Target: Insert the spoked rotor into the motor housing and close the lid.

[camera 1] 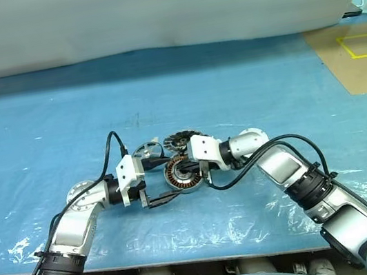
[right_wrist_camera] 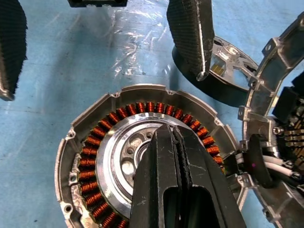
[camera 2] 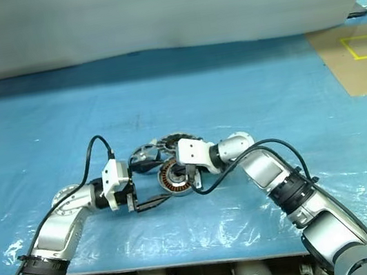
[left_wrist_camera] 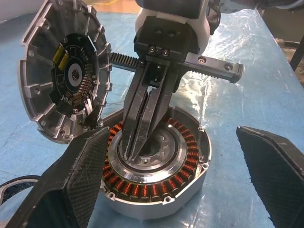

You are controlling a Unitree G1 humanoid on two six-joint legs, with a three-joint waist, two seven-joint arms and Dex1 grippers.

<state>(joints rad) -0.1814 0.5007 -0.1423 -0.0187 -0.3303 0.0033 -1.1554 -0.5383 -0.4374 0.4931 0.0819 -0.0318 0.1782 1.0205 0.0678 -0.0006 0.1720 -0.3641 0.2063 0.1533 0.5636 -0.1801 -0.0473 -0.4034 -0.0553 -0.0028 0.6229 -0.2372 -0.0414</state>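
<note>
Blue plastic sheet (camera 1: pixel 244 79) under a pale backdrop (camera 1: pixel 149 10).
Beside the sheet's far right corner, brown board (camera 1: pixel 360 61) with yellow tape square (camera 1: pixel 364 44).

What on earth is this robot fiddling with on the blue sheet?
It is putting together a small motor. The right gripper, fingers shut, pokes into the silver centre of the motor housing, the round body ringed with copper windings. The left gripper waits wide open on either side of it. The lid stands tilted up beside the housing, and the spoked rotor lies nearby on the blue sheet, not yet inserted.
</note>
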